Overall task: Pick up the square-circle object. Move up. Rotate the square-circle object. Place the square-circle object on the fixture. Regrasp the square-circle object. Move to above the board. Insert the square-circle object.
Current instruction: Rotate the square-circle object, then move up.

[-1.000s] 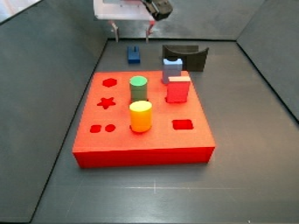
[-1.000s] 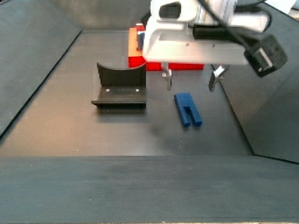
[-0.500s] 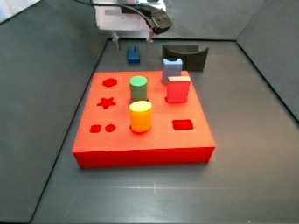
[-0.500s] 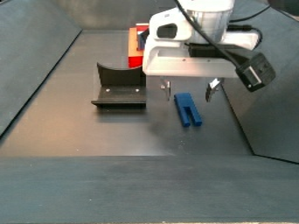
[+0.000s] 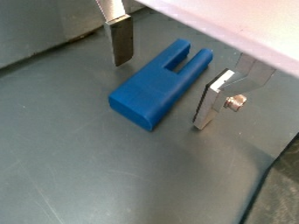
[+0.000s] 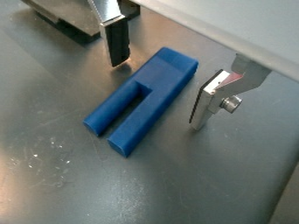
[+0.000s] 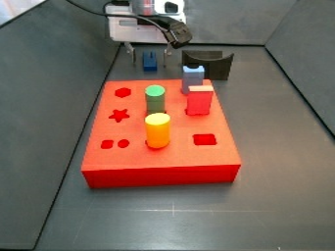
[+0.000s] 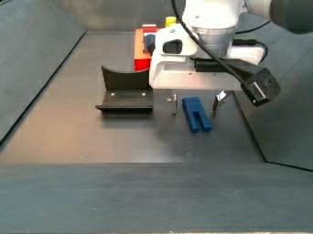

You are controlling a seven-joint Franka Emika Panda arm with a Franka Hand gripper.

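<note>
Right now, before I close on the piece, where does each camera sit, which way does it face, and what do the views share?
Wrist views: both ride the wrist, looking down past the silver fingers at the square-circle object on the floor between them.
Side view: high, beyond the board, facing the gripper and fixture at the far end.
Side view: opposite end, facing the open gripper, the fixture and the board behind.
Shared: all four show the blue object.
</note>
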